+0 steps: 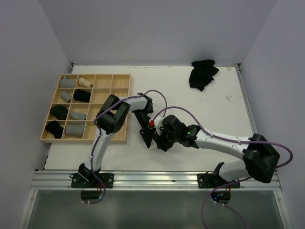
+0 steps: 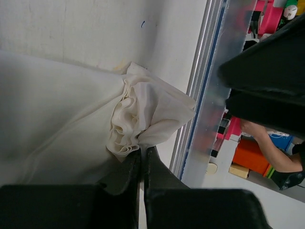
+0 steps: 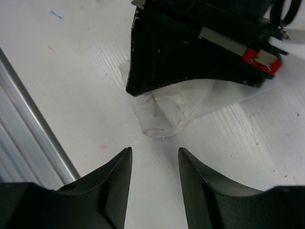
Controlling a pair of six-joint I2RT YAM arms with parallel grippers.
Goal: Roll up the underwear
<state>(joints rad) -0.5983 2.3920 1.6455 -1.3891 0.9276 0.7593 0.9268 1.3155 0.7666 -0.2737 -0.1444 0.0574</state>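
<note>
A white underwear (image 2: 143, 107) lies on the white table, one corner bunched up. My left gripper (image 2: 142, 153) is shut on that bunched corner; in the top view it (image 1: 144, 133) points down near the table's middle front. In the right wrist view the same white cloth (image 3: 164, 117) shows under the left gripper's black body (image 3: 190, 52). My right gripper (image 3: 155, 155) is open and empty, just short of the cloth's edge, not touching it; in the top view it (image 1: 157, 141) sits close beside the left one. A pile of black underwear (image 1: 203, 74) lies at the far right.
A wooden grid tray (image 1: 95, 75) stands at the left, with grey (image 1: 67, 82), beige (image 1: 85, 82) and black (image 1: 59, 112) rolls in its left cells. The metal rail (image 1: 157, 177) runs along the table's near edge, close to the grippers.
</note>
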